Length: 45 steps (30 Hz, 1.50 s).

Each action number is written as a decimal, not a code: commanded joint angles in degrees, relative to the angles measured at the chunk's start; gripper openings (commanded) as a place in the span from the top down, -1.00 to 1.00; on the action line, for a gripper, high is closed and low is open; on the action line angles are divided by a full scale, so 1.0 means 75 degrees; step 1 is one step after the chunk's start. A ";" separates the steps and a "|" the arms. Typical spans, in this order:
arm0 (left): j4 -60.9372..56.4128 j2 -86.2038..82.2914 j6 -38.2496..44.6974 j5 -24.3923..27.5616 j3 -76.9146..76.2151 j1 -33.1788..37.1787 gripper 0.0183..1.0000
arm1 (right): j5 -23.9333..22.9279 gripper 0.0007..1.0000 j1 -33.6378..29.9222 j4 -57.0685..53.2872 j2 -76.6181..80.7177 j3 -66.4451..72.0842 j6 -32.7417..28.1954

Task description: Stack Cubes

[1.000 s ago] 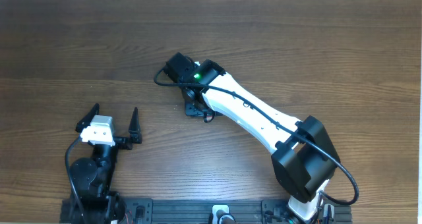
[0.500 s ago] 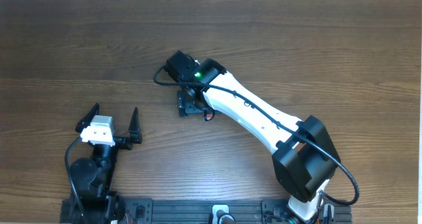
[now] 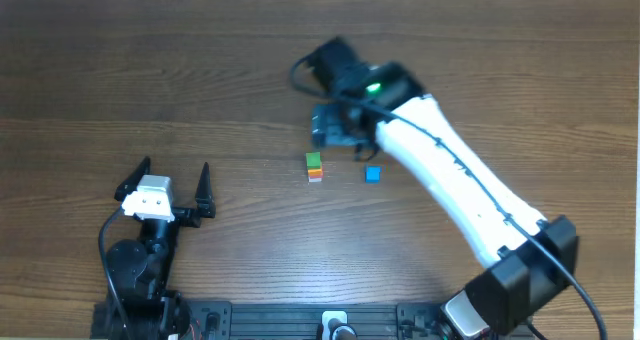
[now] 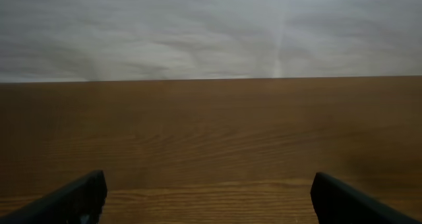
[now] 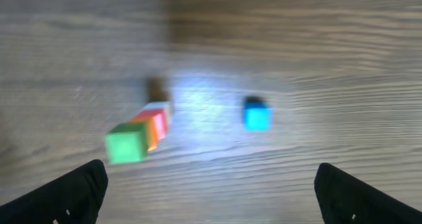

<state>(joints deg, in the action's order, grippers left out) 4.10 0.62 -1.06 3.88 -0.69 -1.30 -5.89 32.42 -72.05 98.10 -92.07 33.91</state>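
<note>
A stack of four cubes point(image 3: 314, 167) is seen standing near the middle of the bench point(image 3: 120, 40): a green cube point(image 5: 125, 145) is set on top, an orange cube point(image 5: 151, 130) under it, then a pink cube, and a whitish cube at the bottom, resting on the wood. A blue cube point(image 3: 373, 174) is found alone on the bench, near the stack on the side of the right arm point(image 3: 460, 200) but clearly apart from it, with bare wood between. The right gripper point(image 5: 210, 184) is held above the bench over the cubes, released, its fingers spread wide and nothing grasped; no cube is touched by it. The left gripper point(image 3: 175, 170) is placed near its own base, well apart from the cubes, likewise released with its fingers spread. Open wood is left on every side of the stack and of the blue cube, and the bench is carried out to the top view's upper and side edges. From the left wrist, its far edge is met by a pale backdrop point(image 4: 211, 26). In the top view the pink cube is mostly covered by the two above it, and only a thin strip can be made out. The right gripper's fingers are cut off at the corners of its own wrist view, so only their tips are shown.
</note>
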 commanded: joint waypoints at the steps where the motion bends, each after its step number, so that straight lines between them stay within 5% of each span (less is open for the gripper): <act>1: 0.0009 -0.0052 0.0114 -0.0035 0.0047 0.0041 -1.00 | 0.0090 -0.98 -0.0490 0.0175 -0.0038 0.0685 -0.0539; 12: 0.0009 -0.0052 0.0114 -0.0035 0.0047 0.0041 -1.00 | 0.0726 -0.97 -0.0772 0.2885 -0.0026 0.3652 -0.0874; 30: 0.0009 -0.0052 0.0114 -0.0035 0.0047 0.0041 -1.00 | 0.0629 -0.75 -0.0874 0.3762 0.0408 0.4479 -0.0854; 45: 0.0009 -0.0052 0.0111 -0.0035 0.0047 0.0041 -1.00 | 0.0519 0.02 -0.0918 0.4013 0.0586 0.4479 -0.0935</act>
<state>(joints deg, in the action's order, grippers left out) 4.10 0.62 -1.06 3.88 -0.69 -1.30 -1.19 26.15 -42.28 102.08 -58.96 27.42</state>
